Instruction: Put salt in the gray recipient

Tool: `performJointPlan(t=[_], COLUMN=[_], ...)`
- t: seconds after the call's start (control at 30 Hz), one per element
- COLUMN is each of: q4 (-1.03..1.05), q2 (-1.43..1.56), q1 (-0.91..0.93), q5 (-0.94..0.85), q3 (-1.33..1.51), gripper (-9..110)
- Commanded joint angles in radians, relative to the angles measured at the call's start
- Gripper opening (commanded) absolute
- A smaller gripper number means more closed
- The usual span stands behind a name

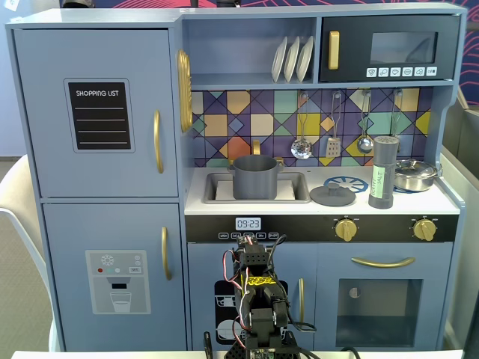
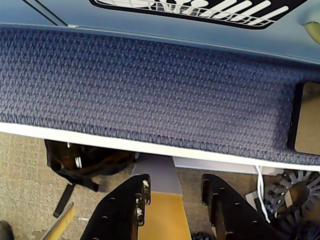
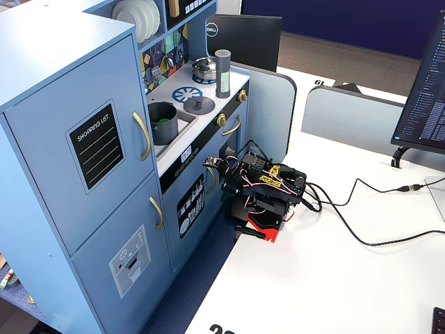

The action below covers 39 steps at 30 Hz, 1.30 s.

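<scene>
While the gripper hangs spread and empty off the table edge, the salt shaker stands beside the lid (gray pot contents green).

The setting is an office, with a child's play kitchen standing beside a white desk. A Dell monitor and a second screen showing lines of text sit on desks separated by grey partition panels, and black cables trail across the desktop. Beige carpet covers the floor below the desk edge. The toy kitchen is pale blue wood with a "Shopping List" chalkboard, a painted microwave, white plates in a rack, hanging utensils against a patterned backsplash, and gold knobs
</scene>
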Motion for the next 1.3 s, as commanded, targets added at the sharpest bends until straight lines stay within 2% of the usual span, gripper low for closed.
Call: performJointPlan(t=[0.0,0.27,0.37,0.53,0.73,0.9,1.03,1.07,1.17,1.27], q4=[-0.011,-0.011,-0.052,-0.109,-0.213,-0.502,-0.718,-0.769,-0.874,-0.960], q2=[0.006,0.006,0.005,-0.138,-0.298,-0.397,-0.500,-0.523,-0.563,-0.615], q1=[-0.043,-0.046,0.008,0.097,0.371,0.646,0.793,0.819,0.911,0.937], q5=[0.003,0.009,0.026,0.091,0.069,-0.018,-0.032,-0.034,0.052,0.067], q3=[0.000,0.000,-0.006,-0.264,-0.672,-0.887,-0.977,-0.983,-0.976,-0.965], gripper=[0,0,0,0,0,0,0,2,29,43])
